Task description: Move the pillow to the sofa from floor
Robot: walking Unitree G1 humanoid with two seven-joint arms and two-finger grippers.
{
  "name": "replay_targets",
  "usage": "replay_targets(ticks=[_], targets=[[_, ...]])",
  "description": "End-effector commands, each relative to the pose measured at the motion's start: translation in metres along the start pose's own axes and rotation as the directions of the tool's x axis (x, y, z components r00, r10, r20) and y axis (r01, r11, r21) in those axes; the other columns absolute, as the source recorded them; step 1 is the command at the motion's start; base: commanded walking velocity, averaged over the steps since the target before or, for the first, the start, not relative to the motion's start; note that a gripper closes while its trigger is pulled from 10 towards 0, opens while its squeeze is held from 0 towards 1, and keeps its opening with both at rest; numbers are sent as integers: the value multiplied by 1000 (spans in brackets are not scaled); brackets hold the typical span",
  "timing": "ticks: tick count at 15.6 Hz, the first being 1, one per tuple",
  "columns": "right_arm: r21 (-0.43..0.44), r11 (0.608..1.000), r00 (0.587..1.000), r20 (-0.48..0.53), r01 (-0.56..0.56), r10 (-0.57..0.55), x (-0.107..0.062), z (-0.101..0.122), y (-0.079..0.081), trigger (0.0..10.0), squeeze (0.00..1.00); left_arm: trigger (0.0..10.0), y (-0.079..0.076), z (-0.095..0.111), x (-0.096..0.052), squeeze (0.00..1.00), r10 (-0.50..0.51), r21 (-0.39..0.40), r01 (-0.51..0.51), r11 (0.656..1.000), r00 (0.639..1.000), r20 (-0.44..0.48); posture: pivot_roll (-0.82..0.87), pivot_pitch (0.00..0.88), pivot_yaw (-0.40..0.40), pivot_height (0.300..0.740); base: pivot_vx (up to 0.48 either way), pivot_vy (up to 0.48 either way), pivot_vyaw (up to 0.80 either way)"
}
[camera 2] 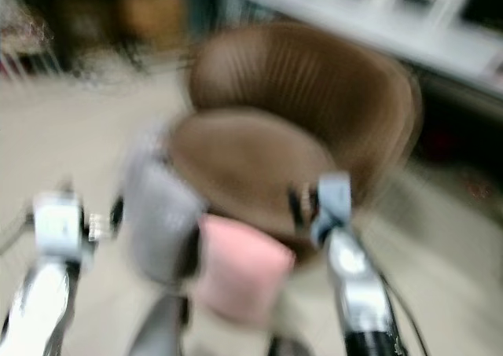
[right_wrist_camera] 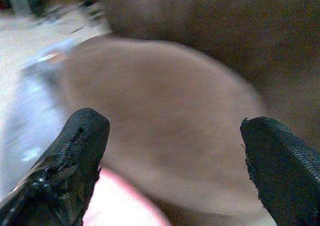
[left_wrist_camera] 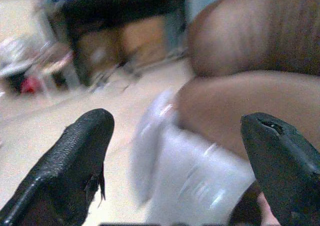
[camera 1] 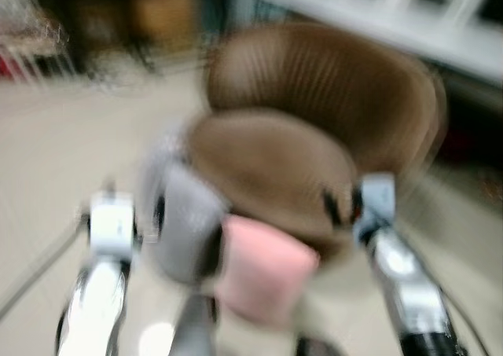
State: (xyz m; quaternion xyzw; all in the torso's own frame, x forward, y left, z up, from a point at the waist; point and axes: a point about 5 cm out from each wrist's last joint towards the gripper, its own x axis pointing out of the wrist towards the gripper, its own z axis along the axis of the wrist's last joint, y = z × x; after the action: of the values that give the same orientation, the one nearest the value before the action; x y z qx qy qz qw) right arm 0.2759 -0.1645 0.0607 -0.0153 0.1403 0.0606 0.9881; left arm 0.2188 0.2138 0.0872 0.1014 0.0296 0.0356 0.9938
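Note:
The picture is blurred by motion. A grey pillow (camera 1: 185,214) and a pink pillow (camera 1: 263,269) stand on the floor, leaning against the front of a round brown sofa chair (camera 1: 275,155). My left gripper (left_wrist_camera: 177,123) is open, just short of the grey pillow (left_wrist_camera: 190,181). Also open, my right gripper (right_wrist_camera: 172,125) hovers near the front edge of the sofa seat (right_wrist_camera: 165,121), with the pink pillow (right_wrist_camera: 120,206) below it. Both silver arms reach forward, one on each side of the pillows.
Beige floor (camera 1: 55,152) spreads to the left. A dark piece of furniture (camera 1: 118,18) and a white stool with things on it stand at the back left. A white table (camera 1: 409,18) runs along the back right behind the sofa.

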Motion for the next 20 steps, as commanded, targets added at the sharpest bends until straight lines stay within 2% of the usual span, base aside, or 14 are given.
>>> replay_targets(ticks=[1, 5, 9, 12, 20], targets=[[-13, 1000, 1000, 21, -8, 8, 4, 9, 1, 10000, 0, 10000, 0, 10, 7, 0, -5, 2, 5, 1000, 999, 44, 53, 0, -99, 655, 296, 0, 538], [-9, 1000, 1000, 3, 13, -13, 5, 7, 0, 10000, 0, 10000, 2, 10, 7, 0, 11, 13, -12, 1000, 999, 40, 57, 0, -101, 655, 281, 0, 0], [14, 998, 998, 9, 63, -63, 4, 7, -3, 10000, 0, 10000, 4, 8, 8, 0, 23, 37, -23, 999, 1000, 20, 56, 0, -94, 655, 0, 0, 0], [73, 990, 993, -1, 118, -119, 4, 5, -8, 10000, 0, 10000, 1, 9, 11, 0, -3, 54, 2, 999, 1000, 27, 55, 0, -88, 655, 0, 0, 0], [100, 990, 995, -7, 97, -97, 3, 3, -5, 10000, 0, 10000, -1, 12, 15, 0, -21, 67, 18, 998, 999, 41, 54, 0, -79, 585, 0, 0, 0]])
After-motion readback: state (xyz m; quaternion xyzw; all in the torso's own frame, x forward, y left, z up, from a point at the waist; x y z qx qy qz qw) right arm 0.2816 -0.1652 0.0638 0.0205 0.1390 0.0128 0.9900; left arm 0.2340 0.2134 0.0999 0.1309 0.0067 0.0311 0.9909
